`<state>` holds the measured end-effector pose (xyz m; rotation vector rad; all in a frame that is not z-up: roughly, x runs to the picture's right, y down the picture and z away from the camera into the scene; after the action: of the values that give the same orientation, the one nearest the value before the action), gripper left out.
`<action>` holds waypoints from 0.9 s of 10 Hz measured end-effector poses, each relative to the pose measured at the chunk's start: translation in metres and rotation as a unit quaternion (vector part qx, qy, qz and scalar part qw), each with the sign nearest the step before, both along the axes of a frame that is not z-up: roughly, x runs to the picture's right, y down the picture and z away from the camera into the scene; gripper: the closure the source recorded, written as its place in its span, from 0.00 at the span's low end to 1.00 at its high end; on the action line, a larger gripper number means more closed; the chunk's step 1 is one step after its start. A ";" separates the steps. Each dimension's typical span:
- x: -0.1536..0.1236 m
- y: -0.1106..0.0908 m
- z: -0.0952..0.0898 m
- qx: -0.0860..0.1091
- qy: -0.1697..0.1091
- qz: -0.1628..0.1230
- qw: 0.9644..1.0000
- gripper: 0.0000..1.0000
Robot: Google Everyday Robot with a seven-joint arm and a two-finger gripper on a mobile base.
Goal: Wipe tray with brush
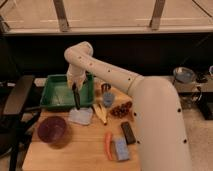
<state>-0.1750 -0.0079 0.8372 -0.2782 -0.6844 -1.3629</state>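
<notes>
The green tray (56, 95) sits at the back left of the wooden table. My gripper (75, 85) hangs over the tray's right half, shut and empty. Its black fingers point nearly straight down, their lower end at the tray's front right edge. The white arm reaches in from the right and bends above the tray.
A purple bowl (52, 130) stands front left. A pale cloth (80, 116) lies in front of the tray. A banana (100, 113), a blue cup (108, 98), grapes (120, 109), a black block (128, 132), an orange carrot (108, 145) and a blue sponge (121, 149) lie right of the tray. A black chair (17, 100) stands at the left.
</notes>
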 end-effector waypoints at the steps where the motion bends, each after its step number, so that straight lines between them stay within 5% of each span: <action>1: -0.003 0.003 0.009 -0.011 -0.006 -0.001 1.000 1.00; 4: -0.005 0.018 0.038 -0.048 -0.024 0.009 0.999 1.00; 9: -0.005 0.019 0.038 -0.049 -0.023 0.009 0.998 1.00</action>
<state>-0.1802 0.0108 0.8753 -0.3183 -0.7924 -1.3248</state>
